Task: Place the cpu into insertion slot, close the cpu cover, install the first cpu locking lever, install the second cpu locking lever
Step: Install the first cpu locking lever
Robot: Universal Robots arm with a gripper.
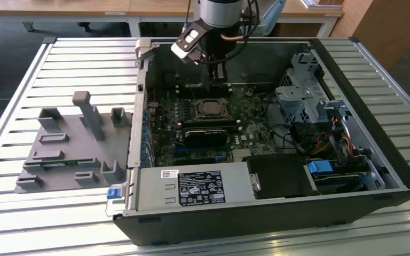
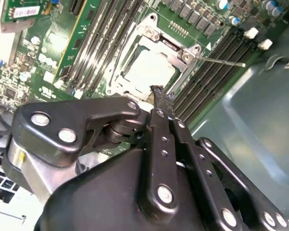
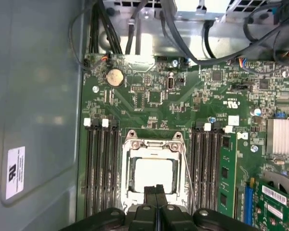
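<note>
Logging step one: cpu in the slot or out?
In: the cpu lies flat, framed by the closed cover, in both wrist views.

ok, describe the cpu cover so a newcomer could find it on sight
Inside the open black computer case, find the green motherboard. Between its two banks of long black memory slots sits the cpu cover, a square silvery metal frame around the pale grey square cpu. It is the only shiny cut-out frame there; its neighbours are narrow black strips.

You see the pale square cpu [image 3: 154, 174] lying flat in the insertion slot [image 3: 131, 190]. The silvery cpu cover [image 3: 124, 161] frames it, closed.
</note>
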